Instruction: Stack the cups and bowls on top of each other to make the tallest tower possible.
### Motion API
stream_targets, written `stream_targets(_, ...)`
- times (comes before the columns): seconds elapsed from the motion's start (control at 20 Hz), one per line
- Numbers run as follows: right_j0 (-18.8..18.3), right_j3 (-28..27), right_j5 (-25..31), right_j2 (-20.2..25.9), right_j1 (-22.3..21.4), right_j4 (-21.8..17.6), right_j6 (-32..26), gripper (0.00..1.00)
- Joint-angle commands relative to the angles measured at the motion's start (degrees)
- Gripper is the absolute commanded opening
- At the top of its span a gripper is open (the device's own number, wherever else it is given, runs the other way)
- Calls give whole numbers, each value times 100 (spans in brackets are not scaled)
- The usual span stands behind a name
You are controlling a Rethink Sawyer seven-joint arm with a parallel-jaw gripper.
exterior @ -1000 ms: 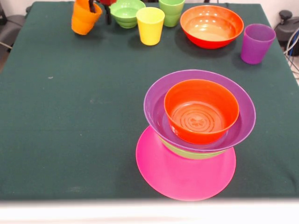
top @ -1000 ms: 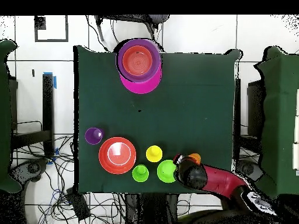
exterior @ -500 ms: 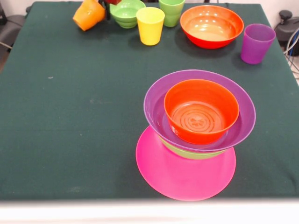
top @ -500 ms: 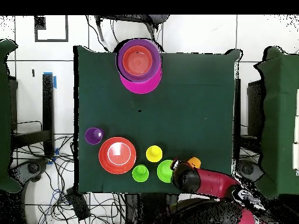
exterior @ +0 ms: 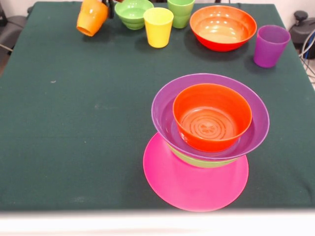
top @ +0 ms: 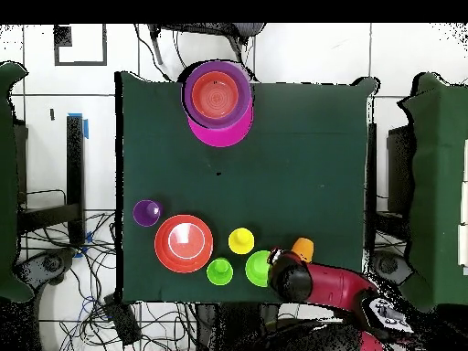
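A glossy tapered orange cup (exterior: 92, 16) hangs tilted at the far left, beside the ribbed green bowl (exterior: 133, 13). The gripper (top: 285, 267) holds it; finger spacing cannot be told. Nearer, the tower (exterior: 210, 129) sits on its wide pink plate (exterior: 192, 184).

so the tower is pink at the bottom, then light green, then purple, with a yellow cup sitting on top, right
Not quite. In the front view an orange-red bowl tops the tower, nested in the purple bowl, over the light green bowl and pink plate. The yellow cup stands apart on the table.
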Motion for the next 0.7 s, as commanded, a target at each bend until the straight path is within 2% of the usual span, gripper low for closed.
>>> stream_targets(0.05,-13,-25,183,645,-337,240,424,0)
stream_targets(0.2,-314,123,343,950,-447,240,271,0)
stream_targets(0.7,-776,135,754,1399,-619,260,35,0)
